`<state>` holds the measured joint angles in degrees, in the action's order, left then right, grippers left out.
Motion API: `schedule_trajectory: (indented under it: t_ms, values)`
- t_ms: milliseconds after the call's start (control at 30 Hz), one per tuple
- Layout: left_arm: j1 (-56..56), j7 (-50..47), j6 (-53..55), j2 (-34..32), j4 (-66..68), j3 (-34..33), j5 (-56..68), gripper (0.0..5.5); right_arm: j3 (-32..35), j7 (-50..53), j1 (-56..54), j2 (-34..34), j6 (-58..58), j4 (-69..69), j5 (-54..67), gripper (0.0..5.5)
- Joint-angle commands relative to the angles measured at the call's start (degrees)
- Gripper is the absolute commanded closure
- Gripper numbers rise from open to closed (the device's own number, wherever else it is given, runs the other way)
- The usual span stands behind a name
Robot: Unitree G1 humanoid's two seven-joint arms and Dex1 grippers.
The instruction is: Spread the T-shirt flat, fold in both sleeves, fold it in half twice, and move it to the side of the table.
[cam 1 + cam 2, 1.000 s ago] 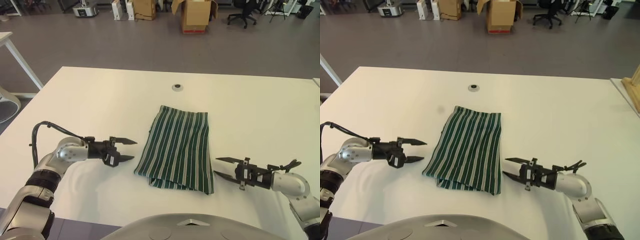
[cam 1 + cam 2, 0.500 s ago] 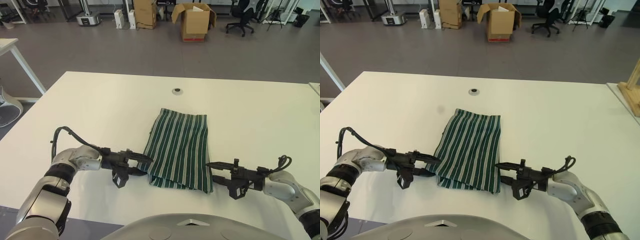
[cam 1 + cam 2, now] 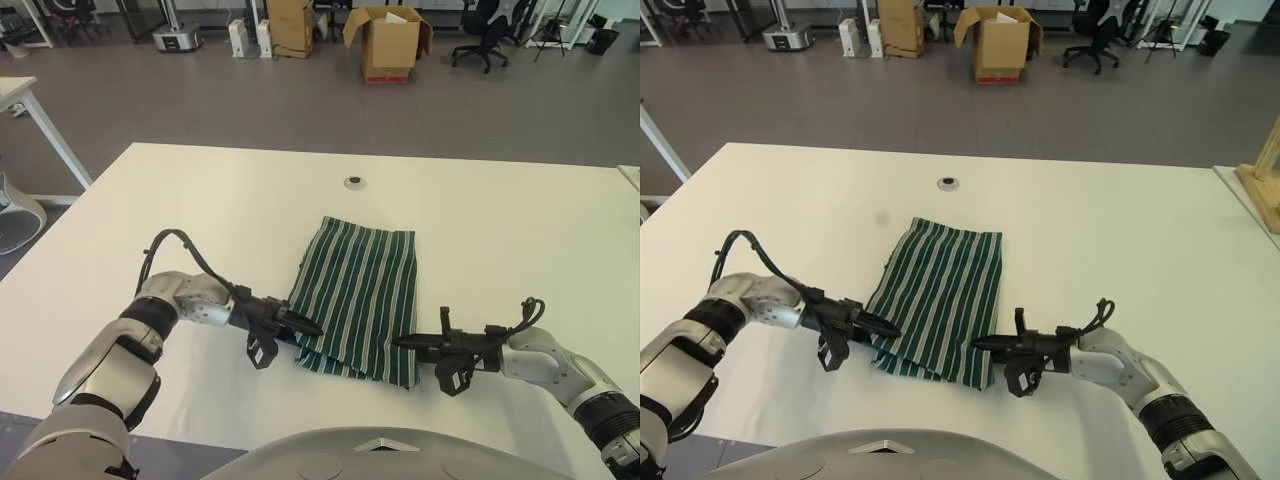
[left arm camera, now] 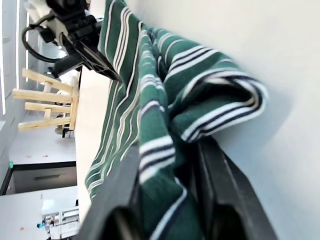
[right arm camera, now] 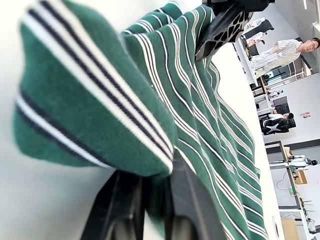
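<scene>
We see left gripper [image 3: 300, 325] pinching folded striped T-shirt [image 3: 360, 290] at near left corner, right gripper [image 3: 405, 342] clamped on near right corner, T-shirt mid-table [image 3: 200, 200], round cap [image 3: 353, 182] beyond, cardboard box [image 3: 392, 35] on far floor

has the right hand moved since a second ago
Yes. The right hand slid toward the robot's left, onto the near corner of the T-shirt, judged against the grommet hole.

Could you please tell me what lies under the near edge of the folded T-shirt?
The left pincer and right pincer each clamp a near corner of the T-shirt, one finger beneath. The cloth hides the table under the rest.
</scene>
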<state>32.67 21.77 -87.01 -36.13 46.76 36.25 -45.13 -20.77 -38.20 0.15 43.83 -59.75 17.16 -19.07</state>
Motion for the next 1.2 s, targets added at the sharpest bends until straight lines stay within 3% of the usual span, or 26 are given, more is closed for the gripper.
schedule_trajectory:
  t_ms: [33,100,133,233,367,533,600,667,767,967,1067,1200]
  values:
    - [-4.89,5.38,2.02,-2.03,4.14,7.67,-5.24,4.77,-2.09,-4.13,-1.36,2.01,3.59,1.48,3.22,5.48]
    - [-4.68,8.05,1.1,-2.61,5.49,11.59,5.21,4.91,-2.73,-8.83,-1.17,2.84,10.15,-1.2,11.47,5.48]
    - [-4.8,10.59,2.55,-4.74,2.32,16.62,14.31,5.03,-3.28,-11.99,-0.38,3.98,14.34,-4.67,16.05,5.48]
    - [-6.58,26.77,17.46,-16.47,-20.44,30.15,42.35,5.34,-4.63,-19.19,4.46,8.98,26.08,-18.34,26.33,5.48]
    - [-11.48,42.09,36.43,-29.79,-45.88,34.08,58.49,5.5,-2.69,-23.5,10.98,16.81,41.17,-35.45,37.75,5.48]
    - [-15.88,43.81,42.79,-27.23,-44.42,22.91,66.78,5.5,5.36,-21.58,10.07,18.88,63.61,-43.88,58.45,5.48]
    - [-14.77,46.73,53.28,-26.71,-45.36,16.33,78.76,5.5,9.96,-19.86,4.36,18.57,76.36,-42.44,72.47,5.49]
    - [-12.85,49.4,66.65,-25.05,-45.22,9.26,91.44,5.5,12.15,-18.54,-2.5,16.69,85.61,-38.28,79.01,5.49]
    - [-9.61,47.04,82.41,-18.79,-42.6,0.93,98.4,5.5,11.55,-16.95,-10.88,13.45,98.27,-30.54,81.74,5.49]
    - [-1.73,36.34,115.42,-3.81,-26.47,-5.23,96.6,5.5,7.57,-13.46,-22.07,1.9,114.47,-9.95,76.05,5.49]
    - [-0.42,33.03,121.14,2.29,-18.22,-9.79,93.43,5.5,6.67,-11.61,-28.15,-5.9,117.41,2.21,70.73,5.5]
    - [-1.2,32.36,124.98,4.46,-11.72,-14.77,88.43,5.5,7.98,-8.61,-36.36,-14.46,116.38,19.04,62.37,5.5]
